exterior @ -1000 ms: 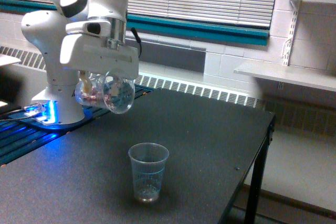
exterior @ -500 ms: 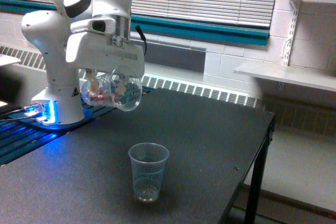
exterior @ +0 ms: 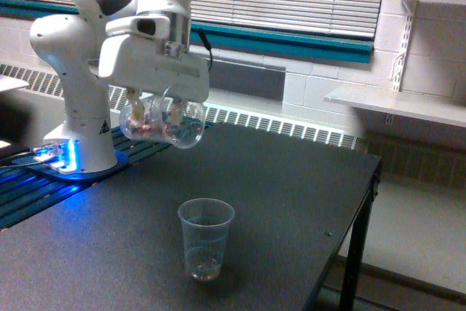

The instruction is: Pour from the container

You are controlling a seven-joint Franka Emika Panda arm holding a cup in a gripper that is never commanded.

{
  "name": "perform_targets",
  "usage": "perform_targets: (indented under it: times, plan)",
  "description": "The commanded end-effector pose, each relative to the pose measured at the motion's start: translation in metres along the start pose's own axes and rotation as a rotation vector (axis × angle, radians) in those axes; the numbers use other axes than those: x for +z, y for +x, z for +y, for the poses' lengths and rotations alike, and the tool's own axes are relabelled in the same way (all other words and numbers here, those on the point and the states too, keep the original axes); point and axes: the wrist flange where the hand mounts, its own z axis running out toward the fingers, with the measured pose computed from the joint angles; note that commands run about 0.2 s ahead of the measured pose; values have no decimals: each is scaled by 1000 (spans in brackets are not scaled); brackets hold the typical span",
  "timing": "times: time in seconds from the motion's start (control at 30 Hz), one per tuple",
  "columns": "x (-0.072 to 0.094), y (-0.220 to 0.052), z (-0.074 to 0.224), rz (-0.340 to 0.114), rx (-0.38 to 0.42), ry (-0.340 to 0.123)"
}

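At the exterior view's left, the white arm's base [exterior: 76, 118] stands on a slatted platform beside the dark table [exterior: 291, 194], with a blue glow at its foot. Just to its right the hand [exterior: 153, 103] is clamped on the container [exterior: 162, 121] — a clear, wide cup tipped onto its side in the air, its mouth facing the exterior view's right, pinkish-red and white pieces showing inside. Lower and further right, well apart from it, a small clear plastic cup [exterior: 206, 238] stands upright on the table — a little something sits at its bottom.
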Motion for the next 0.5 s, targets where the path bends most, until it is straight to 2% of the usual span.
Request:
perform_targets:
  times: [0.03,0.17,0.27,0.5]
  plan:
    - [-16,22,-18,20,-73,-18]
    - [-20,37,-26,35,-106,-28]
    - [-24,49,-31,53,-107,-15]
    - [-15,50,-27,29,-118,-5]
